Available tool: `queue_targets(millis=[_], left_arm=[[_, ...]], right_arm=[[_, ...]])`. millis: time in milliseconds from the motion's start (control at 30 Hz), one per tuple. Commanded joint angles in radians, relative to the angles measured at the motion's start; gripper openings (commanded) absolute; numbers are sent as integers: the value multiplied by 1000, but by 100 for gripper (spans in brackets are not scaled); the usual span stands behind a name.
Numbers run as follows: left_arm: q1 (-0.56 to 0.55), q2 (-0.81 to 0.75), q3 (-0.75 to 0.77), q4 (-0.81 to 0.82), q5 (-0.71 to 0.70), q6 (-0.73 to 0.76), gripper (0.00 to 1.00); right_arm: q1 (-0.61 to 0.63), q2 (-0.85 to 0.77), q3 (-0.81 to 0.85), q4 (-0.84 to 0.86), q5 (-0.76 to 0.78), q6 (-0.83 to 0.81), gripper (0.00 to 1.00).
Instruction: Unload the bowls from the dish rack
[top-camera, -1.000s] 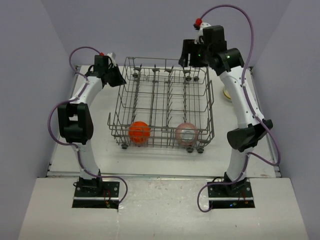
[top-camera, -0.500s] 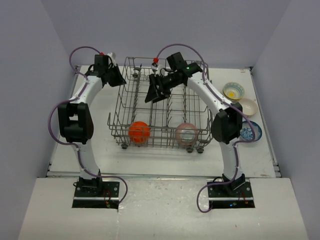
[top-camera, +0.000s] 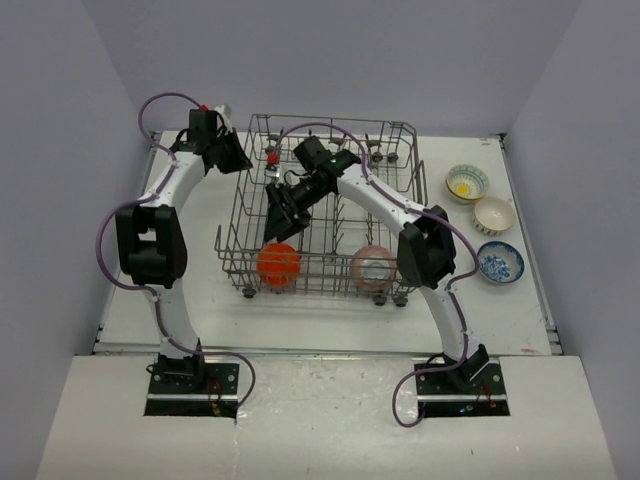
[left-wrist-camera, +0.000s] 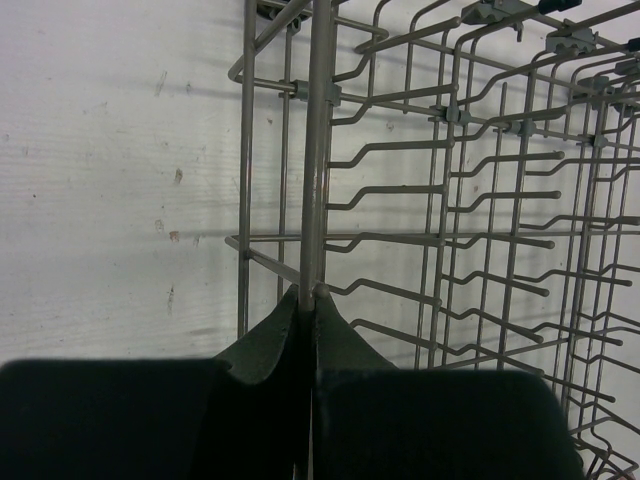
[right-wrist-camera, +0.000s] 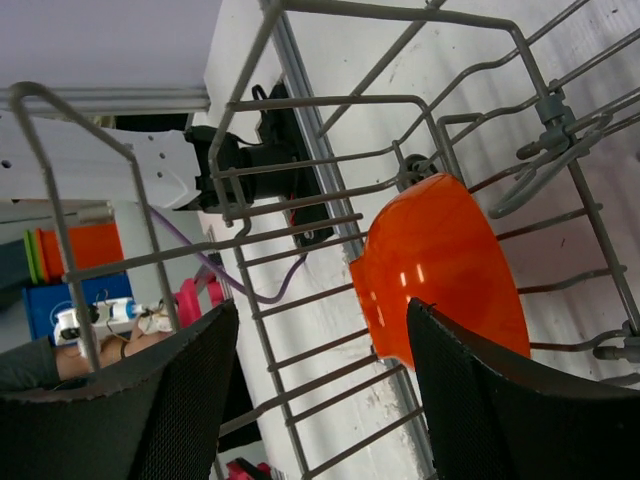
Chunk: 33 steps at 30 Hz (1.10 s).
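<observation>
The grey wire dish rack (top-camera: 421, 214) stands mid-table. An orange bowl (top-camera: 279, 265) sits in its near left part and a pink bowl (top-camera: 373, 267) in its near right part. My left gripper (top-camera: 238, 160) is shut on the top wire of the rack's left side, near the far end; the left wrist view shows that wire (left-wrist-camera: 320, 180) pinched between the jaws of the left gripper (left-wrist-camera: 308, 296). My right gripper (top-camera: 281, 216) hangs open inside the rack, just above the orange bowl. In the right wrist view the orange bowl (right-wrist-camera: 445, 260) lies on its side beside the right gripper (right-wrist-camera: 320, 312).
Three bowls stand on the table right of the rack: a whitish one with a yellow mark (top-camera: 467, 182), a cream one (top-camera: 494, 214) and a blue-and-white one (top-camera: 498, 262). The rack's tines and cross wires (right-wrist-camera: 300, 230) surround my right gripper.
My right arm has swung from the rack's far right corner leftward and down into the rack, over the orange bowl. The left arm has not moved.
</observation>
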Motion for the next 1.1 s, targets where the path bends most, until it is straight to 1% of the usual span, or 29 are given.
queue_targets(millis=[0,267,567,767,867,1067], left_arm=[[38,50,-45,-140,-113,-1,0],[38,45,-53,-137,-107,2,0],[40,48,-53,-132,-102,3,0],[40,47,-65,-129,-99,2,0],[40,45,-68,-128,-97,2,0],[40,45,-68,-121,-96,0,0]], right_arm=[[2,28,24,12,-43,-13,68],[8,65,30,-8,6,-36,69],[8,97,-33,-22,33,-74,69],[8,128,-34,-25,46,-80,69],[8,133,-37,-34,85,-88,69],[8,128,-16,-55,262,-103,69]])
